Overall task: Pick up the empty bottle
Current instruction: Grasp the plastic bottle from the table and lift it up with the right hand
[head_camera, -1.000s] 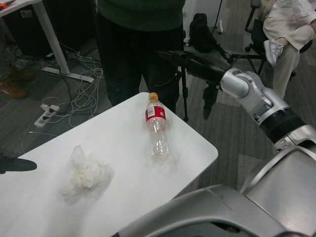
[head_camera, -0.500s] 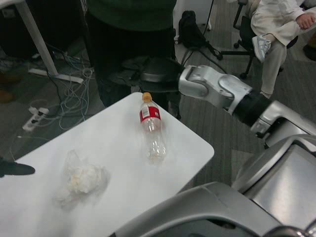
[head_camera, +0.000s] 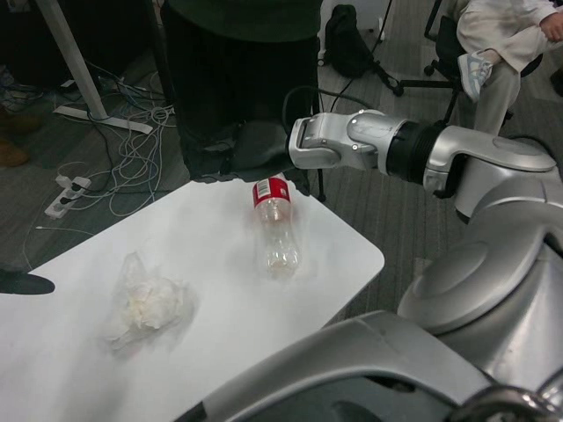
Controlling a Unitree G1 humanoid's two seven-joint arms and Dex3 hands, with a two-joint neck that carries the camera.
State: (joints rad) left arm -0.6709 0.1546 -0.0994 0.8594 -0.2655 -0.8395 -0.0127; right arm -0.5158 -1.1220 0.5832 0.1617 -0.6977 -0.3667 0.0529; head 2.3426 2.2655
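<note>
The empty bottle [head_camera: 280, 239] is clear plastic with a red label and lies on the white table [head_camera: 220, 290] near its far right corner, neck pointing away from me. My right hand [head_camera: 239, 155] hovers just over the neck end and hides the cap. Its fingers stretch leftward, hard to pick out against dark trousers behind, and nothing shows in its grip. My left hand [head_camera: 22, 283] rests flat at the picture's left edge, far from the bottle, only partly in view.
A crumpled clear plastic wrapper [head_camera: 145, 303] lies left of the bottle. A person in dark trousers [head_camera: 246, 79] stands against the table's far edge. Another person [head_camera: 497, 35] sits at upper right. Cables [head_camera: 123, 149] cover the floor.
My right arm swung in from the right and the hand moved left and down to the bottle's neck, now covering the cap. The camera shifted a little; the bottle lies as before.
</note>
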